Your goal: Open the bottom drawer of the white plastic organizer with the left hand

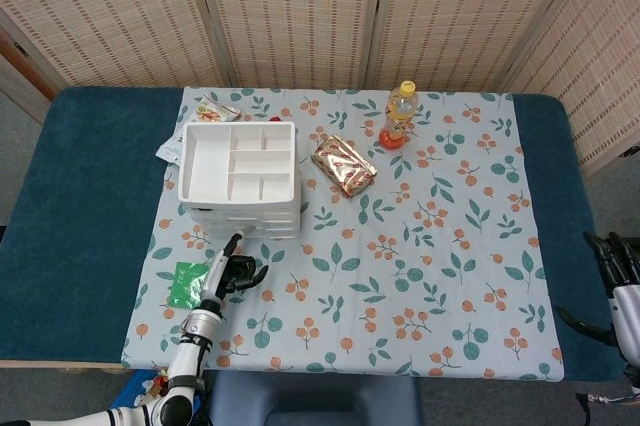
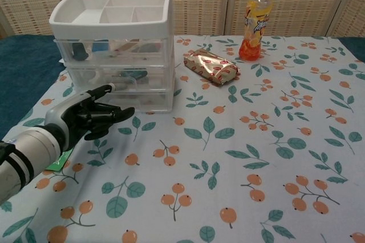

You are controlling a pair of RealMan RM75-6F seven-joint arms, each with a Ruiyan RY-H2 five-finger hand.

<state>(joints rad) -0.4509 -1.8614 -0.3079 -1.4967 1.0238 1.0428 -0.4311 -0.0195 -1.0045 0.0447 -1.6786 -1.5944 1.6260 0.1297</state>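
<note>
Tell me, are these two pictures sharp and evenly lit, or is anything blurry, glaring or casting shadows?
Head view: even, soft light, no glare; the organizer and bottle are sharp, though small. Chest view: the left hand close to the camera looks large and a little soft, with a faint shadow under it on the cloth; the clear drawer fronts show dim reflections, so their contents are hard to read.
</note>
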